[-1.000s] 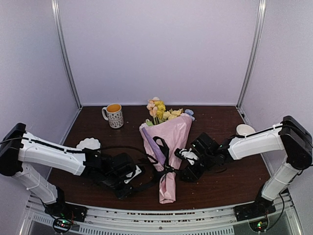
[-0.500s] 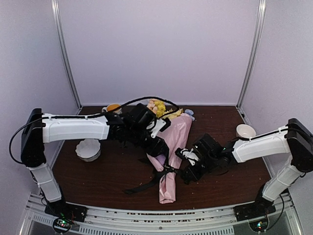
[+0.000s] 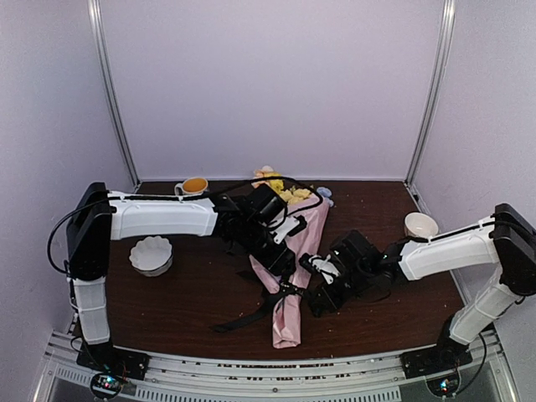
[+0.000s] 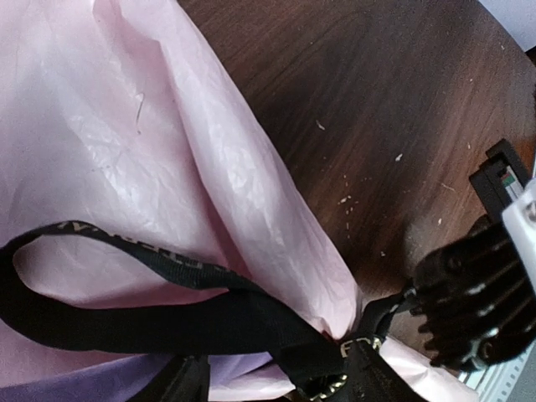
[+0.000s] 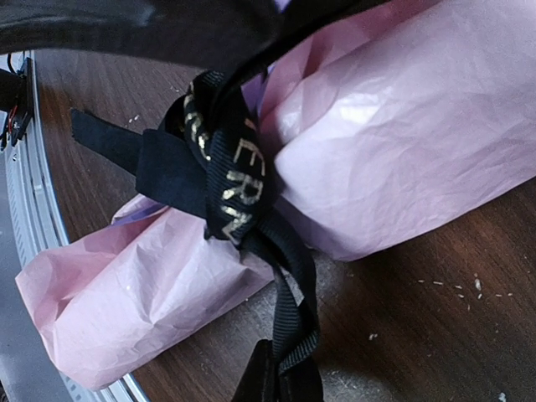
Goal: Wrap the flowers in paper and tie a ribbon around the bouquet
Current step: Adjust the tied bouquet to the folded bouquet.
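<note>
1. A white bowl [image 3: 152, 255] sits at the left of the worktop [image 3: 184, 301]. A mug [image 3: 193, 186] stands at the back, behind the left arm.
2. The left fingers [image 4: 186, 381] stand apart just above the paper [image 4: 126, 126], with a loop of the ribbon [image 4: 209, 322] just in front of them.
3. The bouquet [image 3: 287, 322] lies mid-worktop, its flowers [image 3: 291, 193] toward the back wall and its narrow end toward the near edge.
4. The ribbon is knotted round the bouquet's lower part, and one tail trails left across the worktop.
5. The right fingers [image 5: 254, 381] are clamped together on a ribbon strand just right of the knot.
6. A small white cup [image 3: 420, 224] stands far right.
</note>
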You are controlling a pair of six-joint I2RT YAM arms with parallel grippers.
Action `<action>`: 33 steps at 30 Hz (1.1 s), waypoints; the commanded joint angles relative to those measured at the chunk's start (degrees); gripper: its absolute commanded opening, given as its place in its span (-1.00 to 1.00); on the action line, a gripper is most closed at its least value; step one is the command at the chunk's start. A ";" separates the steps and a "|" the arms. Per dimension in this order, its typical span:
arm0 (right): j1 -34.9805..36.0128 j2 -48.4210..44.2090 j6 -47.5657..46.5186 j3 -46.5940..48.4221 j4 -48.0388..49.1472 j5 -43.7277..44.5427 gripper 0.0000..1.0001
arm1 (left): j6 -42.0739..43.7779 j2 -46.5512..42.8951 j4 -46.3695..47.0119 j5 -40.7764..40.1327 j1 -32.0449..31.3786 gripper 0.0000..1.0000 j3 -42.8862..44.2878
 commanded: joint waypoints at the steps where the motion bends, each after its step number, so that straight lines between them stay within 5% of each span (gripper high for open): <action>1: 0.63 -0.79 1.26 -0.27 1.44 -0.98 -0.94 | 0.80 2.48 -1.04 -2.72 0.58 0.13 2.37; 8: 0.79 -1.11 1.54 -0.22 1.36 -1.26 -0.97 | 1.10 4.08 -1.76 -2.87 0.83 -0.07 3.17; 15: 0.82 -1.36 1.45 -0.37 0.81 -1.34 -1.00 | 0.88 3.32 0.83 0.90 0.91 -0.98 2.42; 33: 2.19 -2.63 4.22 -7.77 2.47 -3.44 -1.00 | -2.75 -0.87 12.65 -0.72 3.68 -1.00 -8.11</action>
